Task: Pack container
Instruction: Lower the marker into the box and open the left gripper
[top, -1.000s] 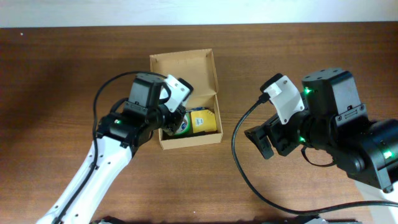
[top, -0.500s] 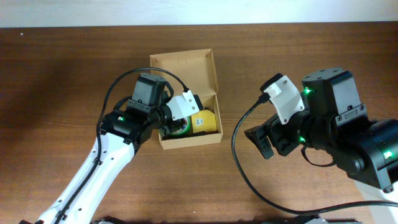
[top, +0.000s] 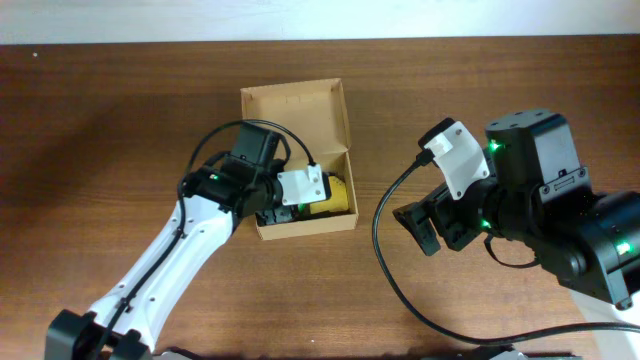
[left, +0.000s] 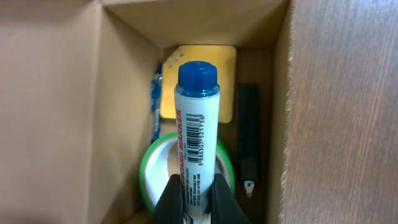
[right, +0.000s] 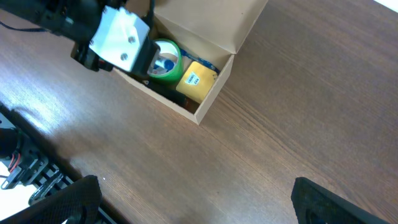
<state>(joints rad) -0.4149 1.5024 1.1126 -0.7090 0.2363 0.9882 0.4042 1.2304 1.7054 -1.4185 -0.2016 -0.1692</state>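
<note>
Pinching marker (left: 197, 118), above container (left: 205, 18).

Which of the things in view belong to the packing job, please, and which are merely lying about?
Job: container, blue-capped marker in the shut left gripper, green tape roll, yellow block, black bar inside.
Apart: open right gripper, wooden table.

We see a blue-capped marker (left: 196, 124) over a green tape roll (left: 145, 180), a yellow packet (left: 227, 81), a black bar (left: 249, 134), and the wooden tabletop (top: 100, 120).

One container (top: 295, 105), one marker (left: 196, 118), one green roll (left: 144, 180), one yellow block (right: 196, 81)
</note>
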